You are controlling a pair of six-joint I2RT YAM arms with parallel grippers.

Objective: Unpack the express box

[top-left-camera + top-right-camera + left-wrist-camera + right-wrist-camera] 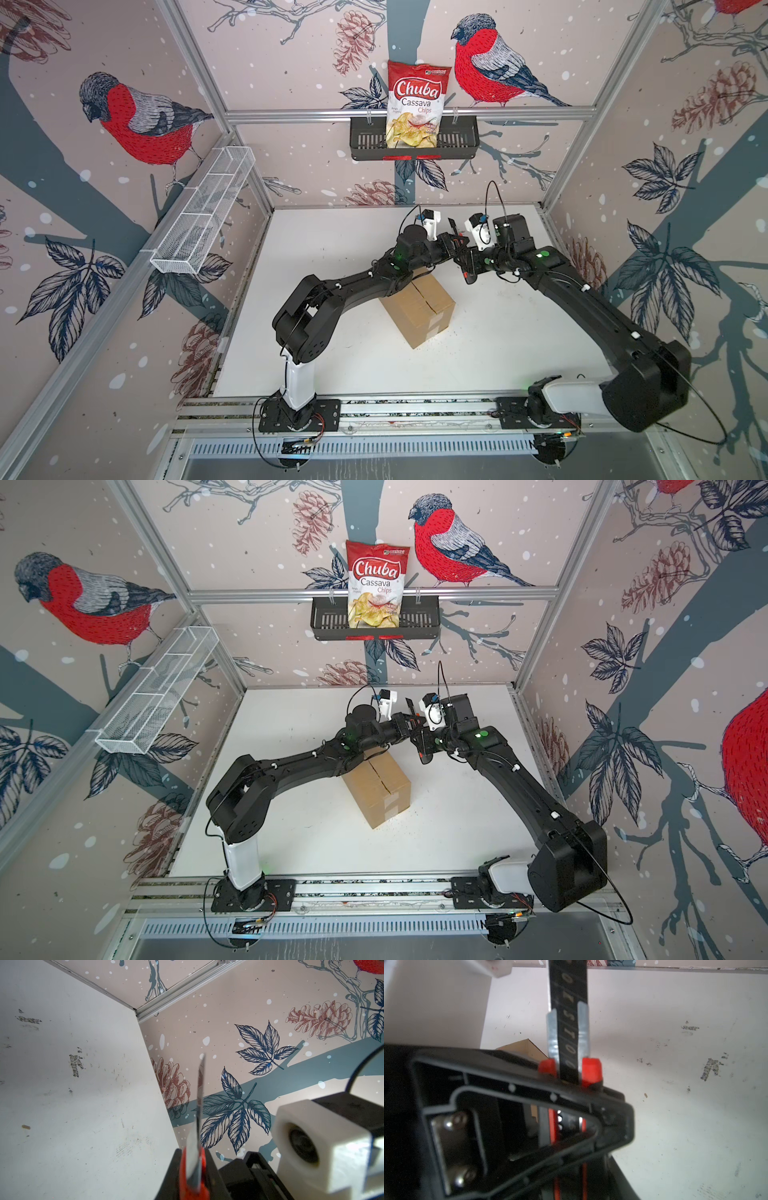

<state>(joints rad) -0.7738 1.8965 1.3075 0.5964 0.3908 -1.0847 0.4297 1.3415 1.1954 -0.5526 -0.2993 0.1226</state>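
Observation:
The express box stands on the white table, brown cardboard with its flaps down and a centre seam; a corner shows in the right wrist view. Both grippers meet in the air just behind it. My left gripper is shut on a red utility knife whose blade sticks out beyond the jaws. My right gripper sits at the knife's handle end, its fingers against both sides of the red handle.
A black slotted basket on the back wall holds a Chuba chips bag. A white wire shelf hangs on the left wall. The scuffed table is walled on three sides.

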